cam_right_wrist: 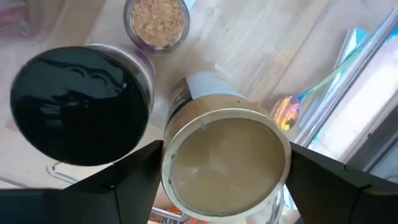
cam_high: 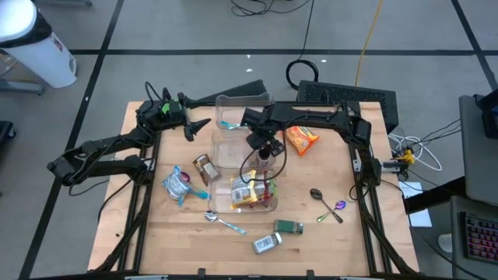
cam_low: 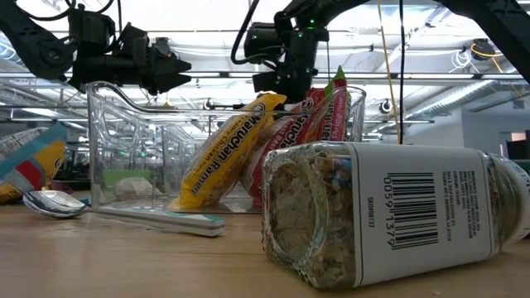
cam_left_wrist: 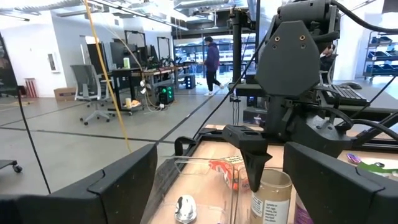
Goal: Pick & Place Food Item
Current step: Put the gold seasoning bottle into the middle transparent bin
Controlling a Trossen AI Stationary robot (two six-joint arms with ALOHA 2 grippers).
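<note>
Both my fingers (cam_right_wrist: 112,186) hold the jar (cam_right_wrist: 225,158), right gripper (cam_right_wrist: 225,180) closed on it.

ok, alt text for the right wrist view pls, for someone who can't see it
Seen from directly above, the right tool straddles an upright jar with a gold lid, one dark finger on each side and pressed against it. Beside it on the wooden table are a black-lidded jar, a smaller open jar of tan grains and an iridescent spoon.
</note>
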